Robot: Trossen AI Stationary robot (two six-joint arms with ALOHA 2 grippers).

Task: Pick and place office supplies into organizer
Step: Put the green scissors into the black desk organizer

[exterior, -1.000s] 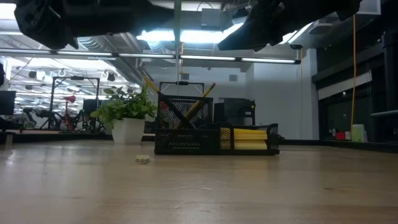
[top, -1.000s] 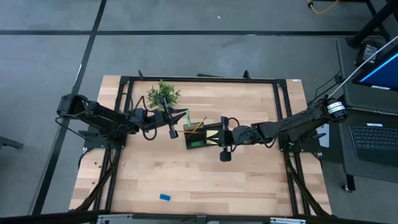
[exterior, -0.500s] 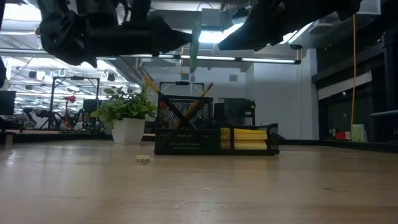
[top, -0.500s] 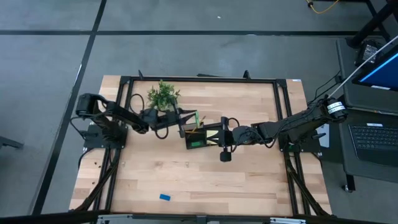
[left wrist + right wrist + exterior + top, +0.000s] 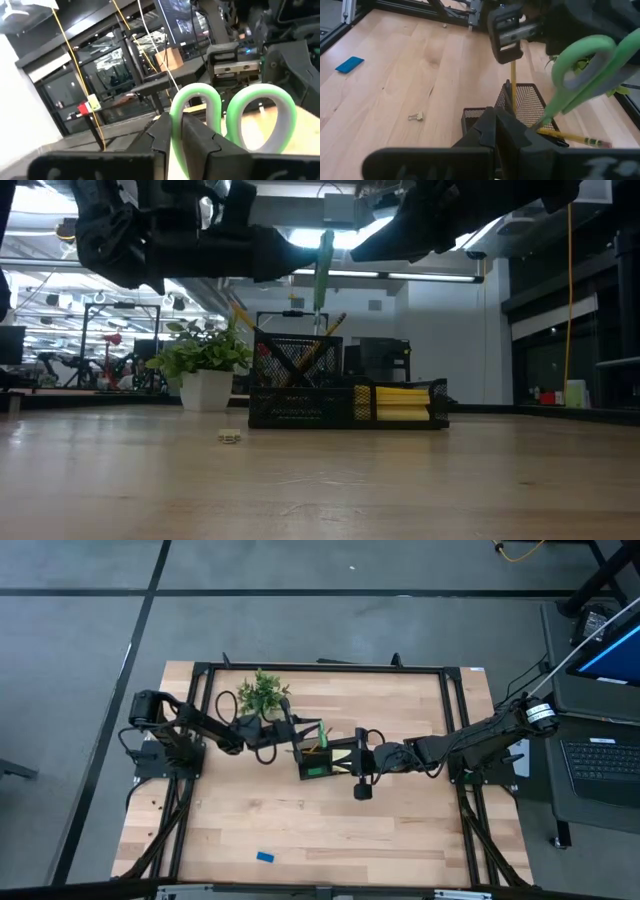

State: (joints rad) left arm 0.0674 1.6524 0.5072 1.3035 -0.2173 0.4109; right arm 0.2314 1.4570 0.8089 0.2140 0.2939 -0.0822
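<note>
My left gripper (image 5: 297,732) is shut on the green-handled scissors (image 5: 316,729), which I carry upright (image 5: 323,270) above the black mesh organizer (image 5: 300,405). Their lower end points down at the organizer's pen cup (image 5: 525,102), where yellow pencils (image 5: 512,85) stand. A yellow sticky-note pad (image 5: 400,402) fills the organizer's low compartment. My right gripper (image 5: 345,762) hovers shut over the organizer's right part, touching nothing. A small blue block (image 5: 265,857) lies flat near the table's near edge. My left gripper pinches the scissors between its two fingers (image 5: 200,145) at one green handle loop (image 5: 176,112), coming level from the table's left. The scissors are lifted clear, handles up and blades down; the fingers hide the blades in the left wrist view.
A leafy plant in a white pot (image 5: 205,375) stands just left of and behind the organizer. A small metal clip (image 5: 229,437) lies on the wood before it. Black frame rails (image 5: 320,668) run around the table's far and side edges. Bare wood stretches toward the near edge.
My left gripper has carried the scissors toward the table's right, from beside the plant to above the organizer's pen cup, and has sunk a little. The scissors have stayed upright in the hold.
</note>
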